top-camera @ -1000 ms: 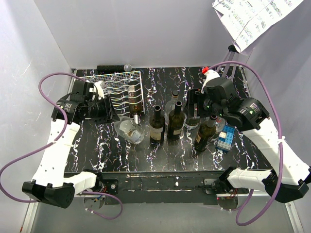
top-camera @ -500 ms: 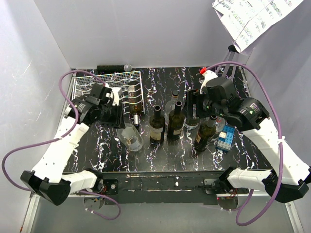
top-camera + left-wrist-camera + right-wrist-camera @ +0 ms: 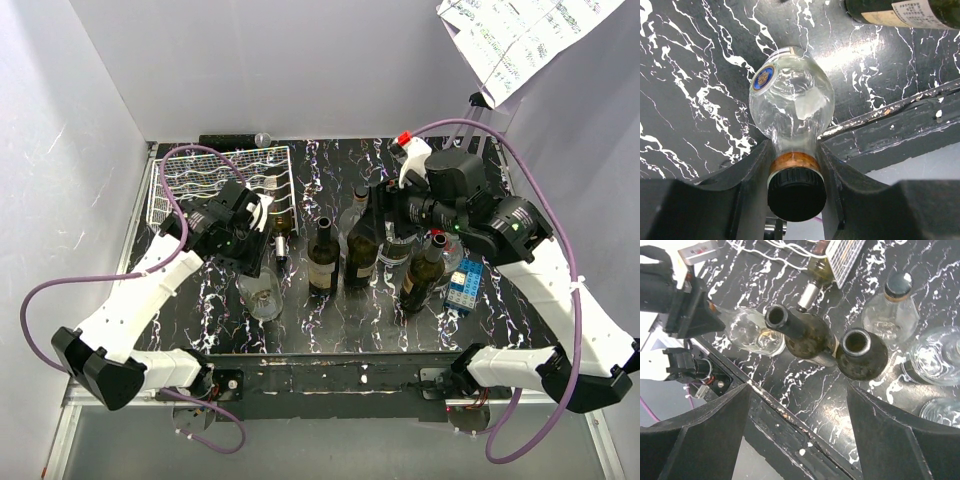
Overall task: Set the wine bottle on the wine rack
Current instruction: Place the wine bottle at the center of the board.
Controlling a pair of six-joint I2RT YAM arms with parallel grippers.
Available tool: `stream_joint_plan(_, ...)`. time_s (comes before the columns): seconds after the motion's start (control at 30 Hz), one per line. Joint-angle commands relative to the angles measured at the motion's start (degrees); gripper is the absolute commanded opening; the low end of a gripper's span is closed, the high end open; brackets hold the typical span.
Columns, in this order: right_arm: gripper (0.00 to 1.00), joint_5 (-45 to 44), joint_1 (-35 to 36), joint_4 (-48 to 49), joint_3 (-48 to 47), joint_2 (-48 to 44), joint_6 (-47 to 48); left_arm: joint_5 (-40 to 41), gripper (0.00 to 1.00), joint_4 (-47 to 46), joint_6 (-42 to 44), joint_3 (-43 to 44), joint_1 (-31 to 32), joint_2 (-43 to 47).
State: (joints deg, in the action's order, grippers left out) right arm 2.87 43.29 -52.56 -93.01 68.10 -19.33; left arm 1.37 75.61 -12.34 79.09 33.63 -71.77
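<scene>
My left gripper (image 3: 258,258) (image 3: 794,150) is shut on the neck of a clear wine bottle (image 3: 262,292) (image 3: 790,100), just below its black cap (image 3: 796,192). The bottle's body points toward the table's near edge. Behind the left arm, at the back left, sits the white wire wine rack (image 3: 205,178) (image 3: 842,252). A dark bottle (image 3: 280,215) (image 3: 815,270) lies in it. My right gripper (image 3: 385,215) (image 3: 800,435) hangs open and empty above two standing dark bottles (image 3: 322,258) (image 3: 776,316).
More bottles stand mid-table: another dark one (image 3: 425,275) and several clear ones. A blue box (image 3: 465,283) lies at the right. The table's front edge (image 3: 890,125) is on the near side of the held bottle.
The left arm has swung right and toward the near edge, carrying the clear bottle away from the rack's front. The right gripper has shifted left over the standing bottles and opened a little wider.
</scene>
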Motion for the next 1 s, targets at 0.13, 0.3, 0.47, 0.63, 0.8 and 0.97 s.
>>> stream_joint_plan(0.13, 0.85, 3.0, 0.7, 3.8, -3.8, 1.7, 1.2, 0.6, 0.05, -4.2, 1.2, -3.3, 0.9, 3.7)
stream_joint_plan(0.3, 0.85, 2.3, 0.7, 3.8, -3.1, 1.8, 0.3, 0.5, 0.52, -3.5, 1.1, -3.5, 0.9, 3.5)
stream_joint_plan(0.47, 0.84, 1.4, 0.7, 4.0, -2.2, 1.3, 0.0, 1.5, 0.62, -2.1, 0.4, -2.0, 0.9, 1.8)
stream_joint_plan(0.63, 0.84, 0.8, 0.6, 3.9, -1.6, 0.9, -0.1, 1.4, 0.59, -1.5, 0.0, 0.1, 1.0, 0.3)
stream_joint_plan(0.8, 0.84, 0.3, 0.7, 4.1, -1.0, 0.5, 0.1, 0.3, 0.51, -1.3, 0.6, 2.3, 1.0, -1.1)
stream_joint_plan(0.97, 0.84, 0.0, 0.7, 4.2, -0.4, 0.4, -0.1, -0.4, 0.44, 0.1, 1.3, 2.8, 1.3, -2.4)
